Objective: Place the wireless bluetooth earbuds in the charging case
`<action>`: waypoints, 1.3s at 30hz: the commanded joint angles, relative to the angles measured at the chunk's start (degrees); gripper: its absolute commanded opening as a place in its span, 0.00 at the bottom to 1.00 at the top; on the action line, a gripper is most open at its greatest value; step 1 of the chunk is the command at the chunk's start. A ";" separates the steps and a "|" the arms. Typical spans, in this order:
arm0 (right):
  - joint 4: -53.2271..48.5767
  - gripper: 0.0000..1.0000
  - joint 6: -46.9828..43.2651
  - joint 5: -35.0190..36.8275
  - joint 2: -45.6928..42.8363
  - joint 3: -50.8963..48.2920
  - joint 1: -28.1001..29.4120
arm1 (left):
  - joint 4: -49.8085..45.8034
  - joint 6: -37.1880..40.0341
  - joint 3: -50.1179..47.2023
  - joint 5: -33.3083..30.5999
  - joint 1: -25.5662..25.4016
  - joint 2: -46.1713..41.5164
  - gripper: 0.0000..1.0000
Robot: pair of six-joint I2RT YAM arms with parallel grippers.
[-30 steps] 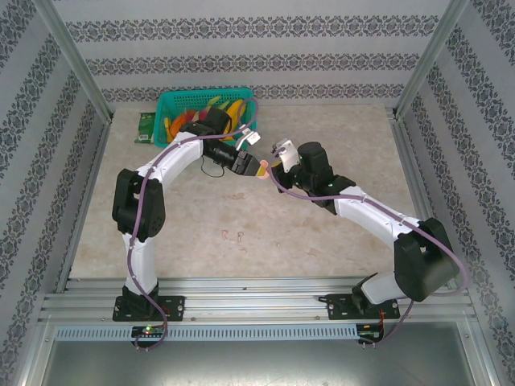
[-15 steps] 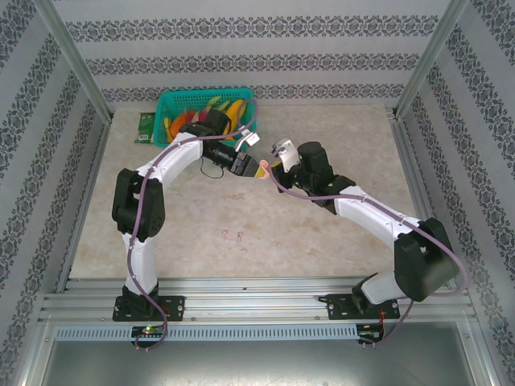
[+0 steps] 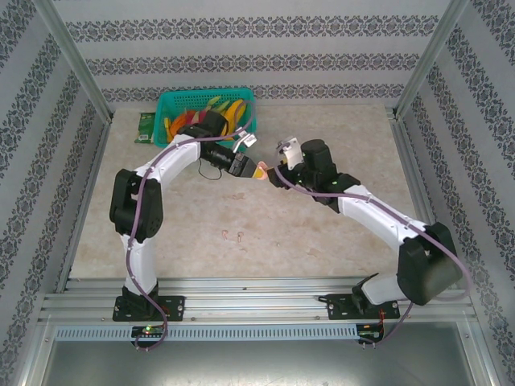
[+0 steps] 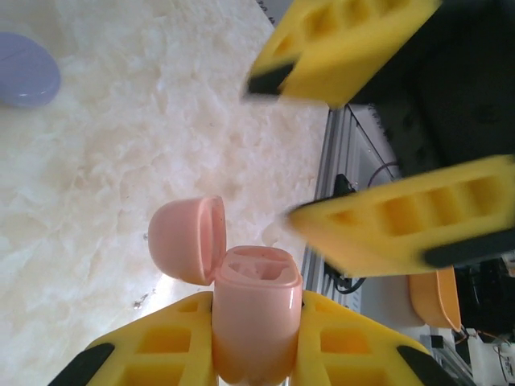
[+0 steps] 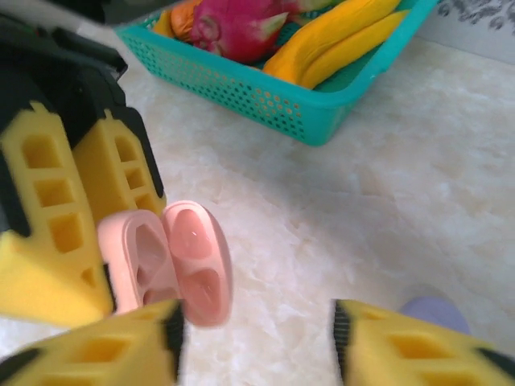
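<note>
So the left fingers (image 4: 161, 354) are clamped on the pink charging case (image 4: 253, 322), lid flipped open. The right fingers (image 5: 418, 354) are spread apart just beside the case, gripping nothing. The earbuds (image 3: 239, 236) sit on the table (image 3: 322, 233), well apart from the case, toward the arm bases.

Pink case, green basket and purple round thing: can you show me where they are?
pink case (image 4: 253, 330), left wrist view, on its body below the open lid.
green basket (image 5: 265, 96), right wrist view, on its front mesh wall.
purple round thing (image 4: 24, 68), left wrist view, on its top.
</note>
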 commanded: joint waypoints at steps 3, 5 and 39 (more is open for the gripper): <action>-7.24 0.61 11.20 -3.07 -6.49 4.16 -5.26 | 9.66 -5.13 -4.60 -2.50 2.97 -6.11 0.00; -8.78 0.61 13.99 -4.15 -7.79 3.05 -5.71 | 13.41 -7.23 -7.04 -4.35 3.56 -8.04 0.00; -29.23 0.45 57.08 20.93 24.57 12.54 29.87 | 99.37 -23.24 -57.73 -58.60 3.98 -30.08 0.00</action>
